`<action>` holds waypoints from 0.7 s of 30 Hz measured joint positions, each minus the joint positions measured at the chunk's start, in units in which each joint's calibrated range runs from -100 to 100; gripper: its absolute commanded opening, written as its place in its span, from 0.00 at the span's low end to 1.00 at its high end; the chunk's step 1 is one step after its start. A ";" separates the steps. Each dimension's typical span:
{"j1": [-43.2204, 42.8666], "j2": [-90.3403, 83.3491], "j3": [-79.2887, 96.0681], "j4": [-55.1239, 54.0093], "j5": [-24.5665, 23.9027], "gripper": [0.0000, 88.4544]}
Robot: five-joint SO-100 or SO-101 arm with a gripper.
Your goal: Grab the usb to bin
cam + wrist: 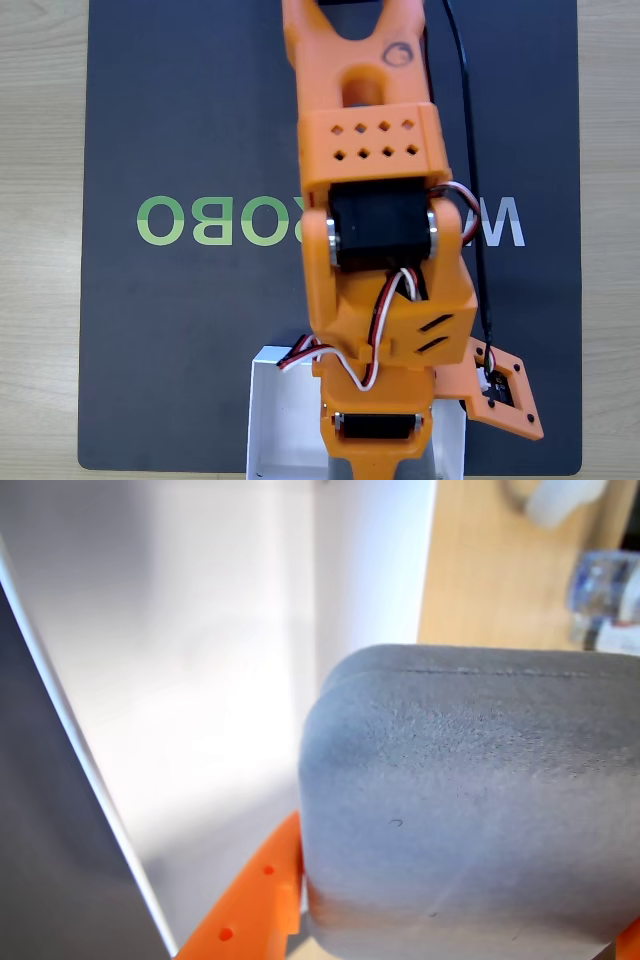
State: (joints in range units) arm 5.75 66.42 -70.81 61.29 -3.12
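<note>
The usb [470, 810] is a matte grey rounded block that takes up the lower right of the wrist view. My gripper [450, 925] is shut on it, with one orange finger [255, 895] at its left side and an orange edge at the bottom right corner. It hangs over the white bin [220, 680], whose floor and far wall lie behind it. In the fixed view the orange arm reaches down the frame, and my gripper [378, 455] sits over the bin [283, 410] at the bottom edge. The arm hides most of the block there.
A black mat [180, 330] with green and white lettering covers the pale wooden table [40, 250]. The bin stands at the mat's near edge. A black cable [470, 180] runs along the arm. Wooden tabletop with clear objects [605, 590] lies past the bin.
</note>
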 measured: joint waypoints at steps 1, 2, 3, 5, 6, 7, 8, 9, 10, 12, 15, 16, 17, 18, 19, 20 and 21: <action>0.00 0.00 0.00 0.00 0.00 0.27; 0.00 0.00 0.00 0.00 0.00 0.32; 0.00 0.00 0.00 0.00 0.00 0.35; 0.00 0.00 0.00 0.00 0.00 0.41; 0.00 -0.09 0.27 0.00 0.00 0.43; 0.00 -0.56 1.08 0.00 0.00 0.45; 0.00 -1.30 2.26 0.00 0.00 0.45; 0.00 -2.31 3.71 0.00 0.00 0.46; 0.00 -3.61 5.24 -0.26 0.00 0.47; 0.00 -6.38 8.50 -0.52 0.00 0.49; 0.00 -9.44 12.65 -0.52 0.00 0.52; 0.00 -10.18 13.92 -0.60 0.00 0.54; -0.09 -11.01 14.91 -0.60 0.00 0.56; -0.18 -12.03 15.82 -0.60 0.00 0.58; -0.27 -12.86 16.27 -0.60 0.00 0.60; -0.35 -14.25 16.45 -0.60 0.00 0.61; -0.62 -15.54 16.72 -0.60 0.00 0.62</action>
State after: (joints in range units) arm 5.13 50.88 -54.09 60.69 -3.12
